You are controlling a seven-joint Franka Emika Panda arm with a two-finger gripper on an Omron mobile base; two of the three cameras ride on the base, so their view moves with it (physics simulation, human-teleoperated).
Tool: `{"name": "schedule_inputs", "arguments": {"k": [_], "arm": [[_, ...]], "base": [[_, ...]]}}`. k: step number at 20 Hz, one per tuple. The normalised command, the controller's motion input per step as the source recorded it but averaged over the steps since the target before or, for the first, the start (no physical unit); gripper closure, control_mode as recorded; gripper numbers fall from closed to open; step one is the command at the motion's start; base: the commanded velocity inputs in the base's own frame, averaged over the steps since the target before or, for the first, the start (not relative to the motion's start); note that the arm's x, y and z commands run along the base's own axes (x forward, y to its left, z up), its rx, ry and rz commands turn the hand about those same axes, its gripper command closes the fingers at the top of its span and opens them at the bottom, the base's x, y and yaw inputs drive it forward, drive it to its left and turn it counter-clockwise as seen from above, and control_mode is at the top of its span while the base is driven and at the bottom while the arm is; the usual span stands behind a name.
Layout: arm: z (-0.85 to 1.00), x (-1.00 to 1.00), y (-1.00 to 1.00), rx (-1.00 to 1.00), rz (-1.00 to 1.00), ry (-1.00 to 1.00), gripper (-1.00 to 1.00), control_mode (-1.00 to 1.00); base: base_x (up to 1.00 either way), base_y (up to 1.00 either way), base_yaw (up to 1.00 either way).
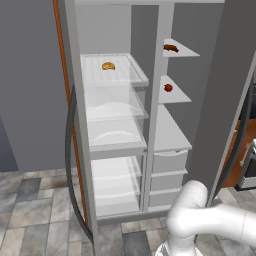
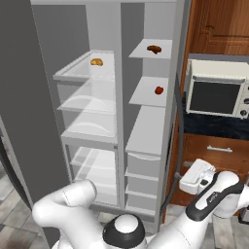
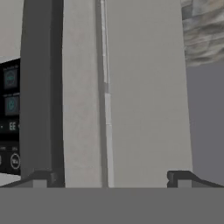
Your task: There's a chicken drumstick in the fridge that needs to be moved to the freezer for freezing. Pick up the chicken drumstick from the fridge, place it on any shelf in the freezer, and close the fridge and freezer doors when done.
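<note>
Gripper [image 3: 111, 177] standing wide open, gripping nothing, facing the edge of a grey door [image 3: 144, 96] beside its dark handle [image 3: 41, 87]. Chicken drumstick [image 1: 171, 48] sitting on the top shelf [image 1: 186, 50] of the narrower freezer [image 2: 148, 126] compartment; red fruit [image 1: 168, 87] one shelf below. Both doors hanging open.
</note>
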Motion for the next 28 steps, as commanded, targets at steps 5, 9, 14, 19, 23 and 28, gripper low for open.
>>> {"name": "schedule_inputs", "arguments": {"k": [5, 9, 14, 19, 23, 28], "arm": [[-0.15, 0.66, -0.29, 0.02, 0.00, 0.06, -1.00, -1.00], [-0.24, 0.52, -0.35, 0.04, 0.00, 0.07, -1.00, -1.00], [-0.17, 0.18, -0.14, 0.02, 0.01, 0.07, -1.00, -1.00], [-0.04, -0.14, 0.00, 0.04, 0.00, 0.03, -1.00, -1.00], [0.00, -0.11, 0.00, 0.01, 0.00, 0.00, -1.00, -1.00], [-0.10, 0.00, 0.17, 0.00, 0.00, 0.00, -1.00, -1.00]], "base": [[0.00, 0.00, 0.00], [0.00, 0.00, 0.00], [0.00, 0.00, 0.00], [0.00, 0.00, 0.00], [0.00, 0.00, 0.00], [0.00, 0.00, 0.00]]}}
